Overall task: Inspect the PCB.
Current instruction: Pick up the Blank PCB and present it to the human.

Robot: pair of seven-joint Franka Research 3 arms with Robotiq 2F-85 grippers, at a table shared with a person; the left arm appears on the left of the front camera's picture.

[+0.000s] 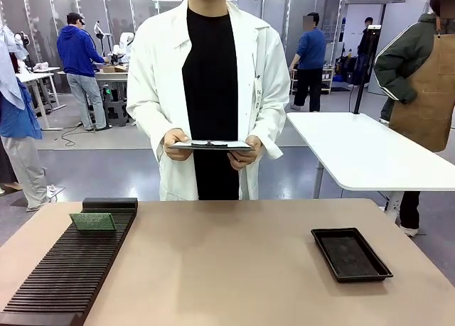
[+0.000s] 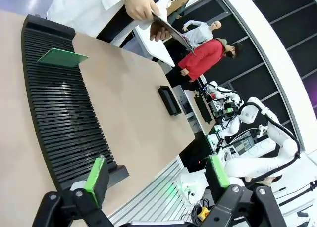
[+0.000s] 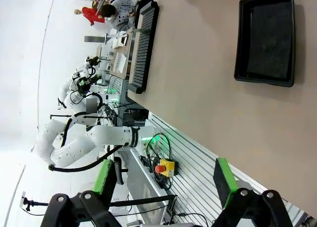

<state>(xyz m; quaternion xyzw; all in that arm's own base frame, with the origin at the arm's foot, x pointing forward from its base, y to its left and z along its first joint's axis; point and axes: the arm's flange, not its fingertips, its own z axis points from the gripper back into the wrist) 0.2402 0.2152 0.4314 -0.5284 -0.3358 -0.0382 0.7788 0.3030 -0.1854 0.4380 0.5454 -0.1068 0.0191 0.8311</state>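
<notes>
Tan worktop (image 1: 227, 269) spans the front view, w/ a person in a white lab coat (image 1: 156, 91) standing at its far edge, facing the robot. Long black slotted rack (image 1: 71, 269) runs along the worktop's left side, from the near edge towards the person. Shallow black rectangular tray (image 1: 348, 255) lies on the right side, well apart from the rack, nothing in it. The person holds a clipboard (image 1: 210, 145) w/ white paper roughly level at waist height, above the worktop's far edge, not touching it. PCB (image 1: 92, 221), green & speckled, sits on the rack near its far end, tilted rather than flat; can't tell if its edge is in a slot. L fingers (image 2: 95, 171), green pads, are spread wide & released, nothing between them, hanging back by the rack's near end & well apart from the PCB. R fingers (image 3: 104, 175) likewise spread & released, gripping nothing, off the worktop's near edge, w/ the tray ahead of them.
</notes>
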